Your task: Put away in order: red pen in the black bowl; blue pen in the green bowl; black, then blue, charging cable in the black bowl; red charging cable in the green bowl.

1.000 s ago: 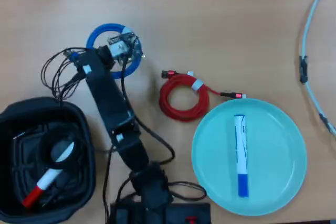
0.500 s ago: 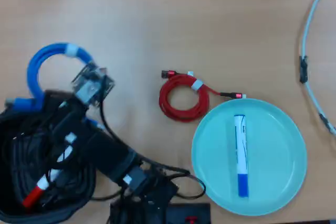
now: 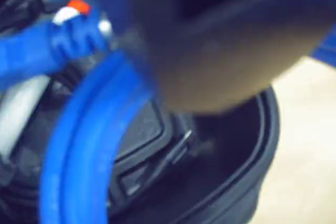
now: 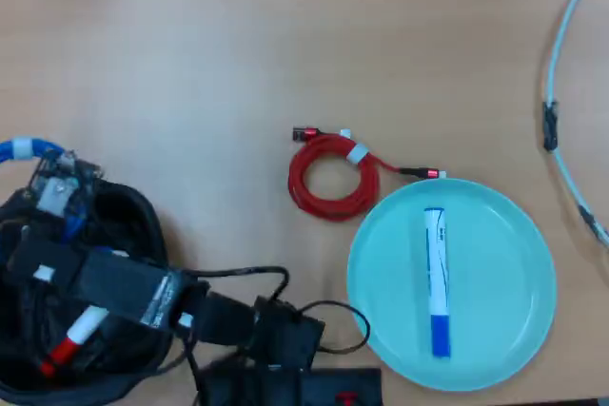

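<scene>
In the overhead view the upper and middle table (image 4: 285, 35) lies bare; the red charging cable (image 4: 328, 176) sits mid-frame, just beside the rim of the green bowl (image 4: 504, 330) holding the blue pen (image 4: 436, 282). The arm (image 4: 124, 287) reaches left over the black bowl (image 4: 143, 225), lower left, where the red pen (image 4: 71, 338) lies. The gripper (image 4: 55, 187) carries the blue charging cable (image 3: 79, 145) at the bowl's upper left rim; the claw's closure cannot be told.

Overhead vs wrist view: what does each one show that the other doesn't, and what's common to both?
Only the overhead view shows the red charging cable coiled on the table, beside the green bowl that holds the blue pen; also the arm's body across the black bowl and a pale cable at the right edge.

Only the wrist view shows, blurred and close, the ribbed bowl floor beneath the blue charging cable and its plug.

Both show the black bowl, the blue charging cable at it, and the red pen inside.
</scene>
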Controlling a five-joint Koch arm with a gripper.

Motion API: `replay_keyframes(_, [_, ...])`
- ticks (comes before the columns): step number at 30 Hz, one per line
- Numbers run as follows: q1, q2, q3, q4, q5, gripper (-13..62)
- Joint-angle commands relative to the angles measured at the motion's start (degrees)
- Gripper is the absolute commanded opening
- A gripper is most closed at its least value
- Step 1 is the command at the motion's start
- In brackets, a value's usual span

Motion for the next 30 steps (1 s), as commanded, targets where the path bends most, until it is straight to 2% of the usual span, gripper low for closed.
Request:
replay_keyframes(1, [-1.41,-1.93,-5.54,-8.17,-1.14,-6.9])
replay_keyframes(14, [-6.24,-7.12,-4.48,-8.61,-5.27,-6.9])
replay_keyframes(30, [-4.92,-12.83,-3.52,-3.08,-14.77,-6.9])
